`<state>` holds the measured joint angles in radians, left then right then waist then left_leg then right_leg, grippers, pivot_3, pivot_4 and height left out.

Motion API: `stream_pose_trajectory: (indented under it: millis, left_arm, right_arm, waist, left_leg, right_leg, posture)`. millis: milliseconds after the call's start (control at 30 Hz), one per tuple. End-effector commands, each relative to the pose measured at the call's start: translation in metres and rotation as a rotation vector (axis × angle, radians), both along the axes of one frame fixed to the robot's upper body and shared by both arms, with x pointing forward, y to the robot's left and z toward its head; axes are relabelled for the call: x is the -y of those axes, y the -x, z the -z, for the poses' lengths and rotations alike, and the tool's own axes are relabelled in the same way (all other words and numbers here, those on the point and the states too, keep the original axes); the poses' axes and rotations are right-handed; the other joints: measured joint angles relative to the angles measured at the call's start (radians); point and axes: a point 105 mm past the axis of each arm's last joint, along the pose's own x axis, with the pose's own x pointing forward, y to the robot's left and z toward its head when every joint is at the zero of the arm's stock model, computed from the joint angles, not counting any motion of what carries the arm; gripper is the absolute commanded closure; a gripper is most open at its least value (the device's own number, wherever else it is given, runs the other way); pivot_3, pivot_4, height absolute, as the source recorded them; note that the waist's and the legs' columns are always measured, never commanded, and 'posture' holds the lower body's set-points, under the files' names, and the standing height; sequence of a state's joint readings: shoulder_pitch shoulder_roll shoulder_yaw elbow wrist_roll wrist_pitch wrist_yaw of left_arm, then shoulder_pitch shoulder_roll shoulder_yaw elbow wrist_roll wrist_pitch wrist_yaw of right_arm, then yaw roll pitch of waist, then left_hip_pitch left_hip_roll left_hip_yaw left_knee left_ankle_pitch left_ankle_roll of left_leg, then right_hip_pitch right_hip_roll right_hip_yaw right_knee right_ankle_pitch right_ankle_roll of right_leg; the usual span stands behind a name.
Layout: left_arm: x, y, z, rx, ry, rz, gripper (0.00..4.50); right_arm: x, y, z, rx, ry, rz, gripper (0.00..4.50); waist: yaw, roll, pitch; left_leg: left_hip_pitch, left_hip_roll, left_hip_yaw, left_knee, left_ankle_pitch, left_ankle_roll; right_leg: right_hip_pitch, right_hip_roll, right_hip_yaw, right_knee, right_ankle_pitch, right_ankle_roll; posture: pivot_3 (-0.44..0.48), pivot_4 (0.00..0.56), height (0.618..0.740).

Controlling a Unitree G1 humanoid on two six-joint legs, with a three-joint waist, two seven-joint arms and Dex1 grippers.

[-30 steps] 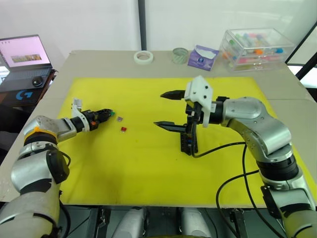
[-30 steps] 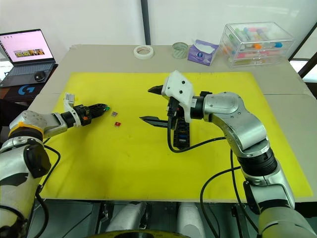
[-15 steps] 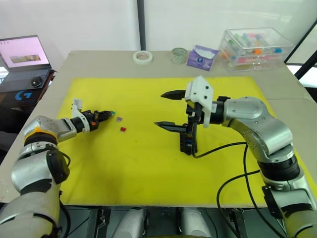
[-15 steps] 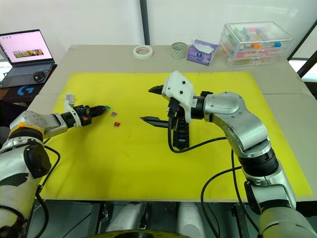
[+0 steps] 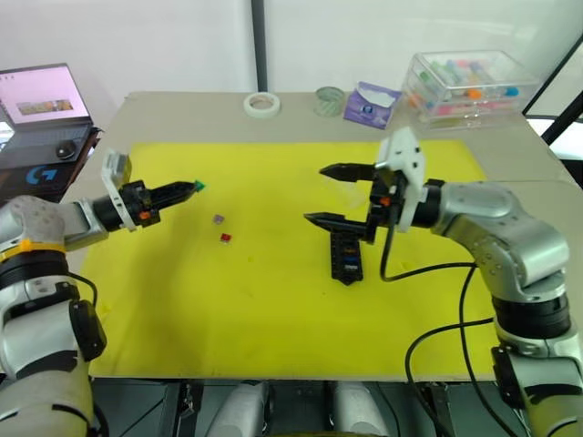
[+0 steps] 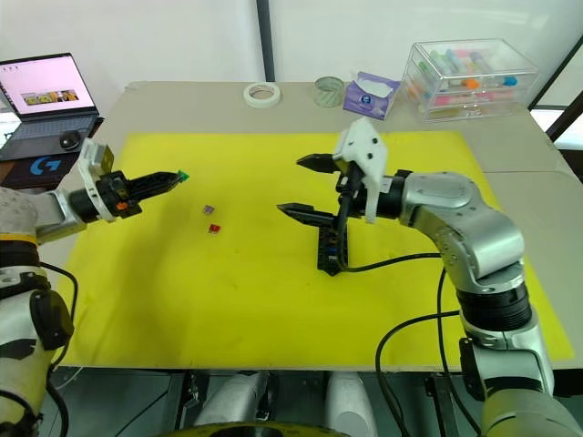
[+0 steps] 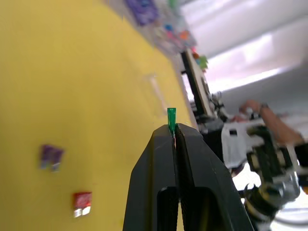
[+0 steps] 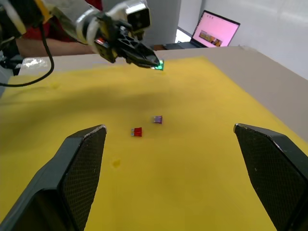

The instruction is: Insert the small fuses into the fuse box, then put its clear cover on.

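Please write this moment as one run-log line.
left gripper: shut on green fuse | right gripper: open above fuse box | red fuse: on mat

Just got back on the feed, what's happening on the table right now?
The left gripper is shut on a green fuse, held up above the yellow mat. The right gripper hangs with jaws wide open over the black fuse box near the mat's middle. A red fuse and a purplish fuse lie loose on the mat between the two arms.
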<state>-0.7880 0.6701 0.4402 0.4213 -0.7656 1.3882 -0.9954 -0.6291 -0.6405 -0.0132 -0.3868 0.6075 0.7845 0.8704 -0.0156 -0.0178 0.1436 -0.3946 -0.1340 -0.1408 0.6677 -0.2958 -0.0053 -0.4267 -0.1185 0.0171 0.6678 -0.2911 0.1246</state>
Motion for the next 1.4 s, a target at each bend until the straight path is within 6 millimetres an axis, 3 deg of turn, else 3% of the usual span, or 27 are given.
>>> stream_pose_trajectory:
  millis: [33,167,267,467,567,633,733,933,1033,1133,1400]
  left_arm:
    - [0.024,0.024,-0.034,0.284,-0.028,0.085,4.49]
    - [0.06,0.045,-0.041,0.374,-0.081,0.222,4.49]
    - [0.086,0.055,-0.034,0.45,-0.124,0.29,4.49]
    - [0.114,0.067,-0.027,0.624,-0.15,0.34,4.49]
    - [0.119,0.065,-0.032,0.686,-0.138,0.332,4.5]
    - [0.121,0.064,-0.036,0.72,-0.134,0.329,4.5]
    - [0.123,0.065,-0.037,0.753,-0.141,0.341,4.5]
    - [0.125,0.065,-0.035,0.798,-0.147,0.347,4.5]
    - [0.125,0.064,-0.036,0.812,-0.146,0.344,4.5]
    - [0.125,0.063,-0.035,0.814,-0.149,0.346,4.5]
    - [0.125,0.063,-0.03,0.833,-0.169,0.366,4.5]
  right_arm:
    - [0.007,0.006,-0.013,-0.02,-0.05,-0.02,0.0]
    - [0.009,0.009,-0.021,-0.096,-0.123,-0.043,0.0]
    - [0.007,0.013,-0.027,-0.173,-0.193,-0.083,0.0]
    - [0.002,0.019,-0.027,-0.232,-0.208,-0.11,0.0]
    - [-0.001,0.021,-0.022,-0.238,-0.19,-0.119,0.19]
    - [-0.003,0.024,-0.02,-0.246,-0.187,-0.129,0.63]
    - [-0.004,0.026,-0.017,-0.26,-0.177,-0.134,1.64]
    - [-0.006,0.028,-0.014,-0.271,-0.172,-0.144,1.64]
    - [-0.007,0.028,-0.013,-0.271,-0.17,-0.147,2.26]
    - [-0.008,0.028,-0.014,-0.272,-0.174,-0.151,3.25]
    - [-0.01,0.029,-0.017,-0.285,-0.183,-0.173,3.25]
  waist:
    - [-0.001,0.0,0.0]
    - [-0.001,0.0,0.0]
    - [-0.002,0.0,0.0]
    - [0.0,0.0,0.0]
    - [0.004,0.0,0.0]
    - [0.003,0.0,0.0]
    - [0.002,0.0,0.0]
    - [0.003,0.0,0.0]
    - [0.003,0.0,0.0]
    - [0.003,0.0,0.0]
    - [0.004,0.0,0.0]
  left_leg:
    - [0.0,0.0,0.0,0.0,0.0,0.0]
    - [0.0,0.001,0.001,0.0,0.0,0.0]
    - [0.0,0.001,0.001,0.0,0.0,0.0]
    - [0.001,0.001,0.002,-0.001,0.0,0.0]
    - [0.001,0.002,0.002,-0.001,0.0,0.0]
    - [0.001,0.001,0.002,0.0,0.0,0.0]
    - [0.001,0.002,0.002,-0.001,0.0,0.0]
    - [0.001,0.001,0.002,-0.001,0.0,0.0]
    - [0.001,0.002,0.002,-0.001,0.0,0.0]
    - [0.001,0.002,0.002,-0.001,0.0,0.0]
    - [0.001,0.001,0.002,-0.001,0.0,0.0]
  right_leg:
    - [0.0,0.0,0.0,-0.001,0.0,0.0]
    - [0.0,0.0,0.0,-0.002,0.0,0.0]
    - [0.001,0.0,0.0,-0.002,0.0,0.0]
    - [0.001,0.0,0.0,-0.003,0.0,0.0]
    - [0.002,0.0,0.0,-0.003,0.0,0.0]
    - [0.002,0.0,0.0,-0.004,0.0,0.0]
    - [0.002,0.0,0.0,-0.004,0.0,0.0]
    - [0.002,0.0,0.0,-0.004,0.0,0.0]
    - [0.002,0.0,0.0,-0.004,0.0,0.0]
    - [0.002,0.0,0.0,-0.004,0.0,0.0]
    - [0.002,0.0,0.0,-0.004,0.0,0.0]
  posture:
    - [0.0,0.15,0.74]
    - [0.0,0.15,0.74]
    - [0.0,0.15,0.74]
    - [0.0,0.15,0.74]
    - [0.0,0.15,0.74]
    - [0.0,0.15,0.74]
    - [0.0,0.15,0.74]
    - [0.0,0.15,0.74]
    - [0.0,0.15,0.74]
    - [0.0,0.15,0.74]
    - [0.0,0.15,0.74]
